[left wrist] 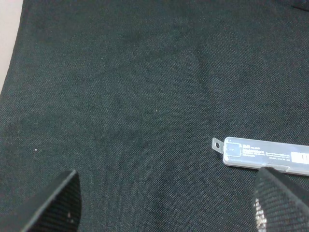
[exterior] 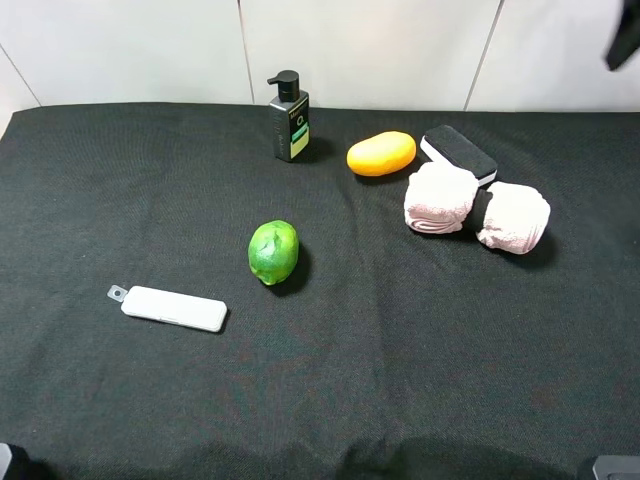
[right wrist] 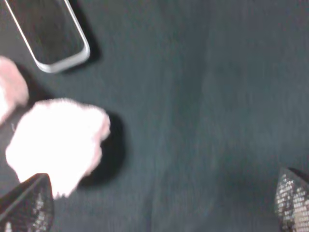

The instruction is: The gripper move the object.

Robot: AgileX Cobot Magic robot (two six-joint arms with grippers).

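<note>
The eraser [exterior: 459, 153], with a black felt top and white base, lies flat at the back right of the black cloth, behind two pink rolled towels [exterior: 440, 197]. In the right wrist view the eraser [right wrist: 48, 34] sits past a towel [right wrist: 58, 145], well apart from my right gripper [right wrist: 159, 208]. That gripper is open and empty, hovering above the cloth. A dark part of the right arm [exterior: 625, 40] shows at the top right corner. My left gripper [left wrist: 169, 208] is open and empty, above the cloth near the slim white bar [left wrist: 265, 154].
A green lime [exterior: 273, 252] lies mid-table, an orange mango [exterior: 381, 153] next to the eraser, and a dark pump bottle [exterior: 289, 118] at the back. The white bar with a grey tab [exterior: 170, 307] lies front left. A second towel [exterior: 513, 217] lies beside the first.
</note>
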